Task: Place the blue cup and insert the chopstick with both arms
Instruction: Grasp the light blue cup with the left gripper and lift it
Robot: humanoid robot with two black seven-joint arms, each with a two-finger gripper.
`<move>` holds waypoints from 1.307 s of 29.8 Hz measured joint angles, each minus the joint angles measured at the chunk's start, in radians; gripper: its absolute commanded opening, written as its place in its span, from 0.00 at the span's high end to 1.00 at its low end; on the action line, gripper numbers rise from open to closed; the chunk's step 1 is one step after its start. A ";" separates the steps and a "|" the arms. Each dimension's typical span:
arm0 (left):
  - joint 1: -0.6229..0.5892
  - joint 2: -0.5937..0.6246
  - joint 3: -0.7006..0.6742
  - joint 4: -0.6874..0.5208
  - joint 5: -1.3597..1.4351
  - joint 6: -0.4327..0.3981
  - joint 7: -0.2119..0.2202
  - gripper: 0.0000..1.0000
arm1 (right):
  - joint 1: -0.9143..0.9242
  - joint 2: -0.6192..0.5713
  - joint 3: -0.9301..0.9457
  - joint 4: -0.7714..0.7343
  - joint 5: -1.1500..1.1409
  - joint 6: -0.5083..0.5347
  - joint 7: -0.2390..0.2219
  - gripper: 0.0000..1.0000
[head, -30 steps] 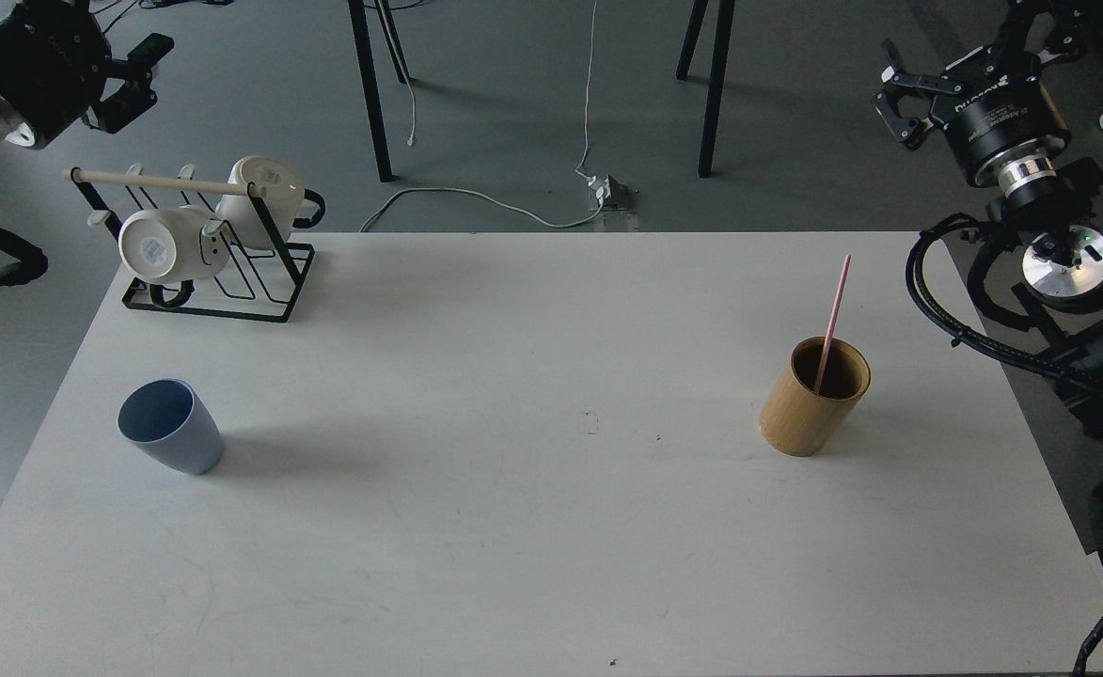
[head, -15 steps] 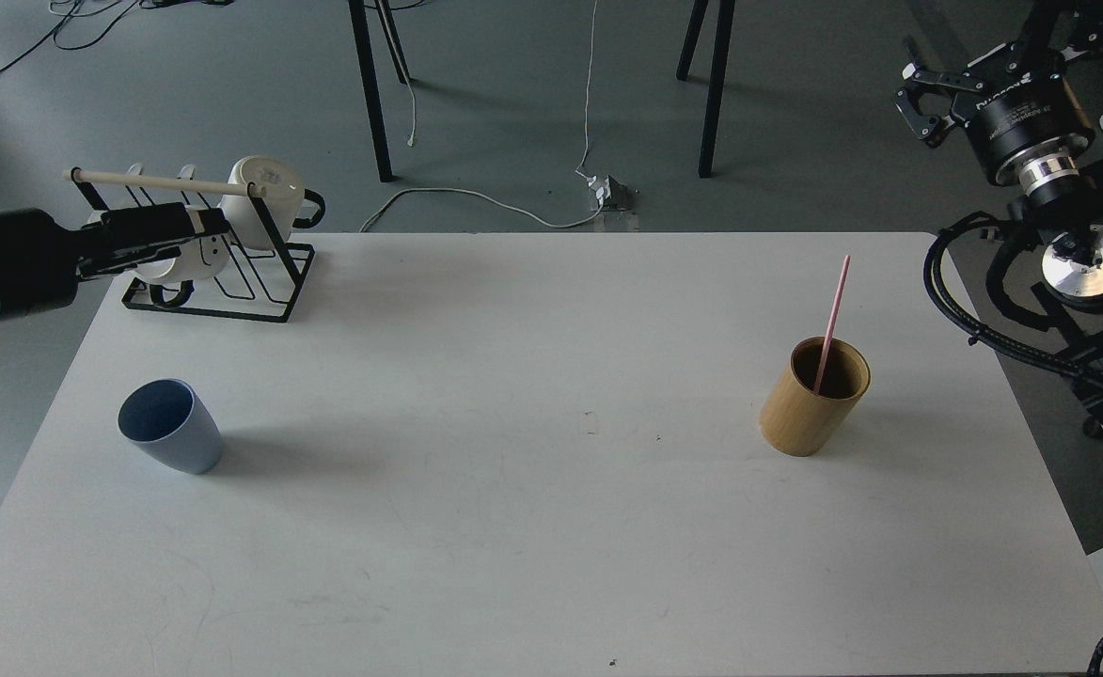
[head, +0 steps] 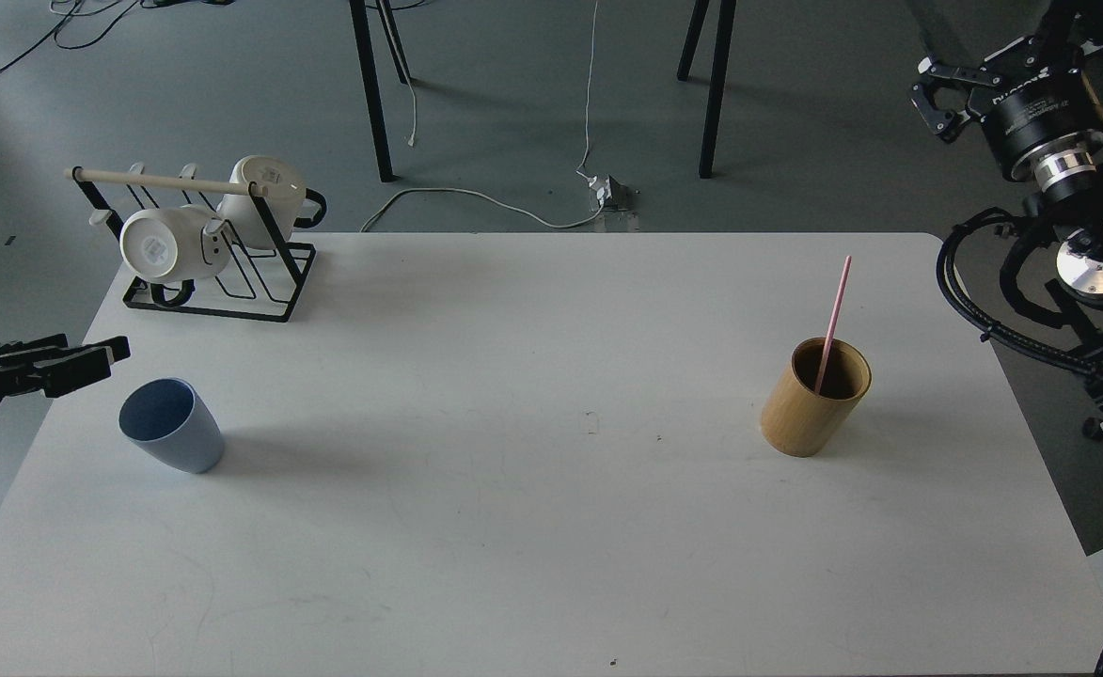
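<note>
The blue cup (head: 171, 425) stands upright near the left edge of the white table (head: 513, 527). One pink chopstick (head: 833, 315) leans in the tan bamboo holder (head: 814, 400) on the right side of the table. My left gripper (head: 104, 362) comes in low from the left edge. Its fingers point right, just left of the cup and a little behind it, not touching it. It is seen side-on, so its opening is unclear. My right gripper (head: 929, 99) is open and empty, high off the table's back right corner, far from the holder.
A black wire rack (head: 231, 282) with a pale wooden rod and two white mugs (head: 161, 246) stands at the table's back left corner. Black cables (head: 984, 320) of my right arm hang beside the table's right edge. Chair legs and a floor cable lie behind the table.
My left arm has swung down from the upper left past the rack to the table's left edge beside the cup. My right gripper has drifted right and slightly up. Cup, holder and chopstick have not moved.
</note>
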 measured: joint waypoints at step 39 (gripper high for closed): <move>-0.036 -0.116 0.068 0.107 0.120 0.042 -0.043 0.96 | 0.008 -0.001 -0.010 -0.001 -0.001 0.000 0.000 0.00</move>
